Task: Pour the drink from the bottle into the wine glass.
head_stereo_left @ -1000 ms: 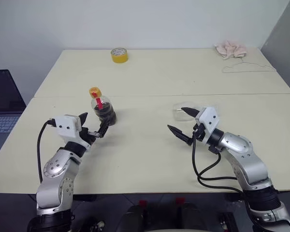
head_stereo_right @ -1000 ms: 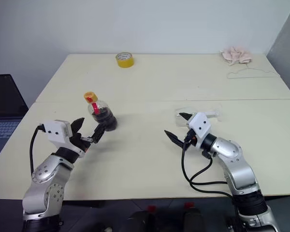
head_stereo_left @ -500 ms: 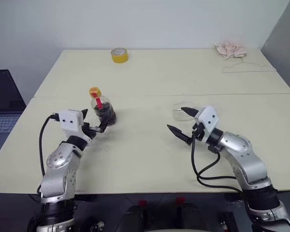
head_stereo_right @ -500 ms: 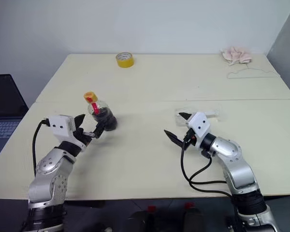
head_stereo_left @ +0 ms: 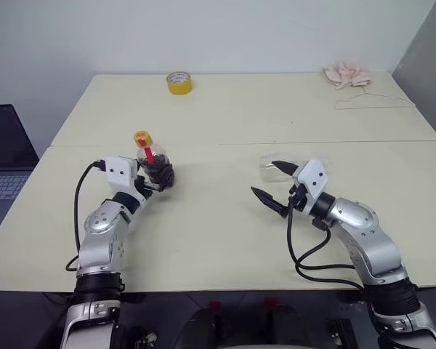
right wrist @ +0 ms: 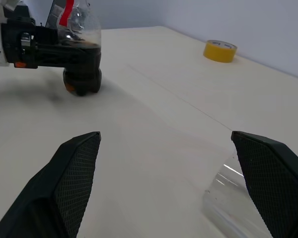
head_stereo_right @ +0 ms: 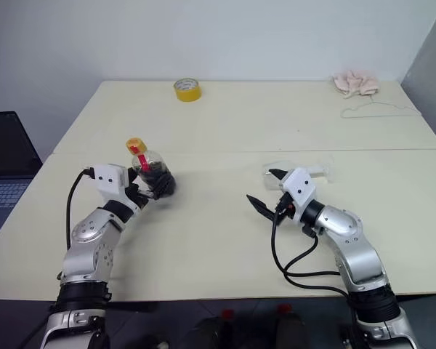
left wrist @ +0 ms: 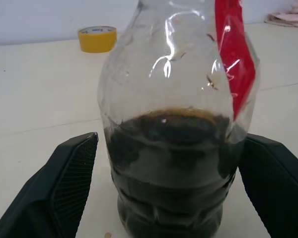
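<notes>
The bottle [head_stereo_left: 152,155], small, clear and upright, with a yellow cap and a red label strip, stands on the left half of the table [head_stereo_left: 218,225]. The dark drink [left wrist: 174,163] fills its lower half. My left gripper [head_stereo_left: 157,177] is open, one finger [left wrist: 74,173] on each side of the bottle's base. The wine glass [head_stereo_right: 309,171] appears to lie on its side at centre right, partly hidden. My right gripper [head_stereo_left: 264,179] hovers open just in front of it, holding nothing.
A yellow tape roll [head_stereo_left: 179,82] sits at the far edge of the table. A pink cloth [head_stereo_left: 346,73] and a wire hanger [head_stereo_left: 370,102] lie at the far right. A laptop [head_stereo_left: 0,174] sits off the table's left side.
My left gripper has moved forward, and its open fingers now stand around the bottle. The right arm and the glass have not moved.
</notes>
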Robot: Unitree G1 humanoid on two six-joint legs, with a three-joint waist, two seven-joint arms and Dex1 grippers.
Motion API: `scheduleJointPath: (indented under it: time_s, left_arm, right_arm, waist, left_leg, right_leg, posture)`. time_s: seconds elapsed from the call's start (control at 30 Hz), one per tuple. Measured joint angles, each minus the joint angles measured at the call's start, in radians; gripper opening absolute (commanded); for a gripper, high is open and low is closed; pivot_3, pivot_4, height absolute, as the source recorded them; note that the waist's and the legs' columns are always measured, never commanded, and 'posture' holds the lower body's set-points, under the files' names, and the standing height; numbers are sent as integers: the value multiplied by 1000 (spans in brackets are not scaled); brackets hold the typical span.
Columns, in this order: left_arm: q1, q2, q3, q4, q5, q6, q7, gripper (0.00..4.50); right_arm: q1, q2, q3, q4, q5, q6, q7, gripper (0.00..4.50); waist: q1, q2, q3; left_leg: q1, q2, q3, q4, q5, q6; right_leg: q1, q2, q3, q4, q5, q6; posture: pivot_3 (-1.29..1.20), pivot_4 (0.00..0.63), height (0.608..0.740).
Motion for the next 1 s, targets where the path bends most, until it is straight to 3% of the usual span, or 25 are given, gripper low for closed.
scheduleJointPath:
  time_s: [0.3, 0.6, 0.7, 1.0]
  left_arm:
    - [-40, -2, -17, 103, 13, -71, -34, 4483]
    - [-36, -2, -16, 103, 17, -96, -44, 2434]
    - [-31, -2, -16, 101, 16, -98, -43, 2171]
    - [-10, -8, -24, 63, 15, -91, -43, 2057]
  right_arm:
    - [0, -1, 0, -1, -6, 5, -10, 4500]
    - [0, -1, 1, -1, -9, 6, -15, 4500]
    - [-1, -1, 2, 0, -11, 6, -15, 4500]
    - [-54, 19, -2, 0, 16, 44, -15, 4500]
  waist:
    - [-1, 0, 0]
    - [-1, 0, 0]
    - [-1, 0, 0]
    - [-3, 0, 0]
  left_leg:
    - [0, 0, 0, 0, 0, 0]
    - [0, 0, 0, 0, 0, 0]
    - [0, 0, 0, 0, 0, 0]
    - [-1, 0, 0, 0, 0, 0]
  right_leg:
    - [0, 0, 0, 0, 0, 0]
    - [0, 0, 0, 0, 0, 0]
    - [0, 0, 0, 1, 0, 0]
    - [0, 0, 0, 1, 0, 0]
  posture:
    - [0, 150, 740]
    - [0, 150, 740]
    - [0, 150, 740]
    - [0, 150, 740]
